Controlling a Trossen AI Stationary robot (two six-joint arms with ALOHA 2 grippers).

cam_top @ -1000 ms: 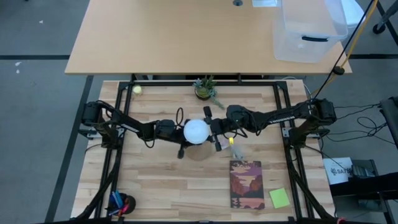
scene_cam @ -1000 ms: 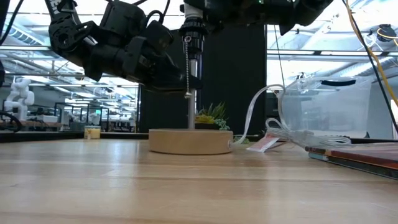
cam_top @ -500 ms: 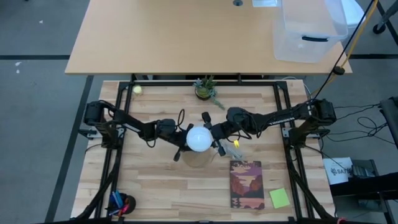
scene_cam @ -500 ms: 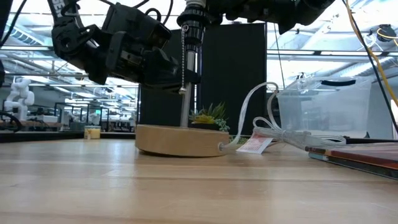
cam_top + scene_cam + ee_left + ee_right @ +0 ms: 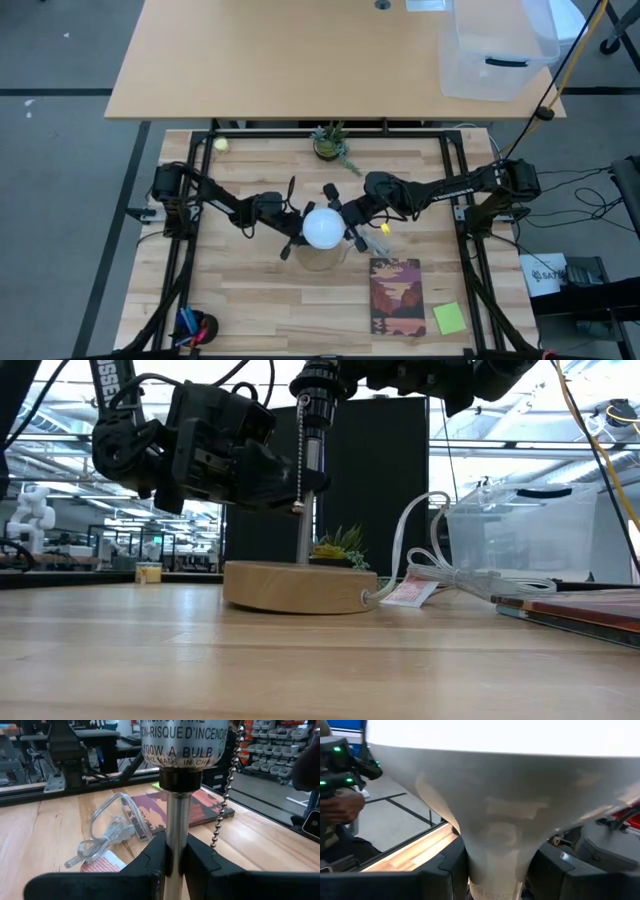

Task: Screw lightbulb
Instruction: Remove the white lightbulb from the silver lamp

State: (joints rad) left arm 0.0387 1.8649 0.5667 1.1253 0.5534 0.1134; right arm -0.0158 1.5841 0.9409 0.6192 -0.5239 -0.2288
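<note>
A lamp stands mid-table: round wooden base (image 5: 298,586), silvery pole (image 5: 176,845), black socket (image 5: 316,382) with a bead pull chain (image 5: 225,795). The white lightbulb (image 5: 323,228) sits upright above the socket; where its screw end meets the socket is hidden. My left gripper (image 5: 297,232) is shut on the pole, coming from the table's left. My right gripper (image 5: 345,222) is shut on the bulb, coming from the right. In the low view the left gripper (image 5: 296,472) shows at mid-pole. My left gripper pinches the lamp's pole (image 5: 175,862) between its two fingers, below the socket. The fingers (image 5: 150,857) come nearly level from the table's left and lie across the pole. The lamp leans slightly to the right with its wooden base tipped a little on the table. My right gripper pinches the lightbulb's tapering neck (image 5: 496,857) between its two fingers, just under the round globe. The fingers (image 5: 451,865) come level from the table's right. The bulb stands upright, globe up, above the socket.
The lamp's clear cord (image 5: 420,550) loops to the right of the base. A book (image 5: 397,295) and a yellow-green note (image 5: 449,318) lie near right. A small potted plant (image 5: 328,145) and a tiny jar (image 5: 220,144) sit at the far edge.
The lamp with the bulb has shifted toward the table's near edge, its base sliding on the table; the pole stood upright before, and now it leans slightly. My left gripper has sunk a little and turned about the pole. Both grippers keep their hold.
</note>
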